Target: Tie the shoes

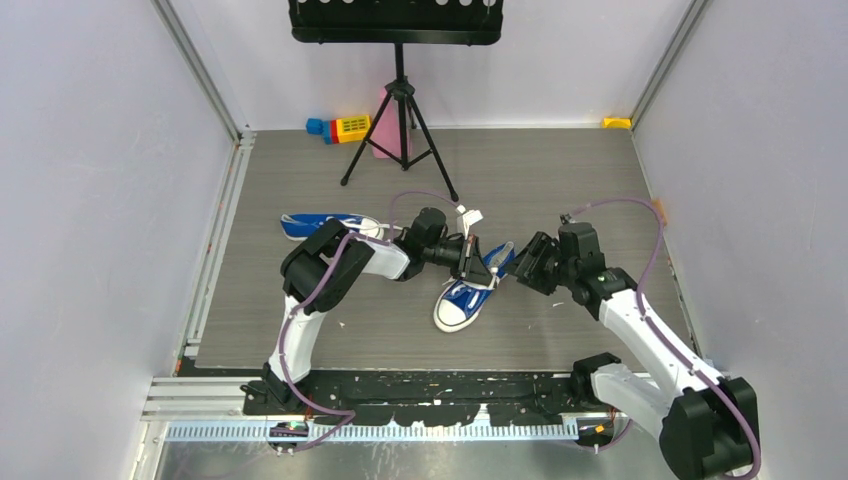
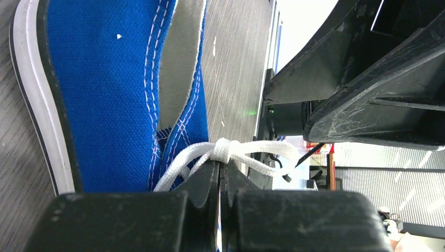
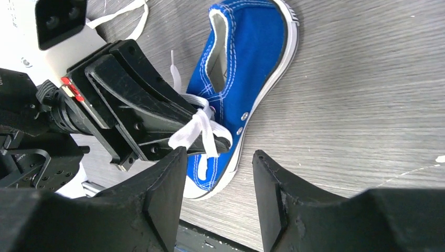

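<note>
Looking at the left pincer (image 2: 221, 169) first, we found its jaws pressed fully together with a white lace (image 2: 226, 150) pinched at the very tips. The lace bunched into a knot-like lump just past the fingertips, and strands ran from there back toward the near shoe (image 2: 105, 94). That blue canvas shoe lay to one side of the pincer, its white sole toward the far edge of the wrist view. We saw its grey lining showing at the opening.

From the right wrist, we noted the right pincer (image 3: 219, 157) standing partly open, a clear gap between its two fingers (image 3: 168, 194) and nothing held in it. Directly ahead of its tips sat the left pincer's closed jaws with the lace (image 3: 197, 128) draped over them. The shoe (image 3: 252, 47) lay just beyond and below, heel end toward the right pincer.

In the top view, both pincers met over the near shoe (image 1: 465, 298), left (image 1: 470, 258) and right (image 1: 515, 262) facing each other, close together. The second shoe (image 1: 320, 224) lay on the table (image 1: 560, 180) behind the left arm, well apart from either pincer. Farther off stood a black tripod (image 1: 400, 120) and some coloured blocks (image 1: 340, 128).
</note>
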You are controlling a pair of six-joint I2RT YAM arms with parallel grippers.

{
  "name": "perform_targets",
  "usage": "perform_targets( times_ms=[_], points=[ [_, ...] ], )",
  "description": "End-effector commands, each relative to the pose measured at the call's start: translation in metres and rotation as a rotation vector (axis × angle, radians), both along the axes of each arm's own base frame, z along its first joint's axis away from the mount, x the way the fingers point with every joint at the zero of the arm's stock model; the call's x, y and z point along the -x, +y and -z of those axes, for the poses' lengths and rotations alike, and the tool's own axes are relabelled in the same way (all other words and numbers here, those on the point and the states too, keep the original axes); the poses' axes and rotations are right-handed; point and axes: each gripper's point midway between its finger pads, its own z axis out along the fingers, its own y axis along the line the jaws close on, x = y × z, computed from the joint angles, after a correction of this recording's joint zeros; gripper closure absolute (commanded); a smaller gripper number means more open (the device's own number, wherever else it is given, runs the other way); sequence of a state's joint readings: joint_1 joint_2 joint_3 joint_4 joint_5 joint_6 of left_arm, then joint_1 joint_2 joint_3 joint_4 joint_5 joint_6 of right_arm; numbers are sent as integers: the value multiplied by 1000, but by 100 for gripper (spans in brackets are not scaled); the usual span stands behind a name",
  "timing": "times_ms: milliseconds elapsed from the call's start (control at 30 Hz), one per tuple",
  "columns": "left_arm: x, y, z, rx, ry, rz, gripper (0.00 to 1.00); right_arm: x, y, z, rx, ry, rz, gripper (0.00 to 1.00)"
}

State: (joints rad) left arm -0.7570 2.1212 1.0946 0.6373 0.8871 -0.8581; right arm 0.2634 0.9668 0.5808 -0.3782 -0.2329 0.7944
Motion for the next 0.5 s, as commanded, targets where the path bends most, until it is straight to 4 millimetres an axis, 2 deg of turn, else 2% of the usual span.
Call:
perform_targets(
  times_ms=[0, 100, 200, 467],
  points=[
    [-5, -3, -5, 30, -23, 12, 100, -4, -11, -11, 13, -76, 56, 46],
    [-5, -4, -5, 31, -24, 12, 100, 2, -18, -6, 35, -66, 81, 56],
    [-5, -4, -5, 32, -23, 13, 100, 5, -14, 1, 11, -58, 69, 62],
    [-5, -3, -5, 31, -22, 14, 100, -3, 9, 16, -90, -21, 12, 63]
  ],
)
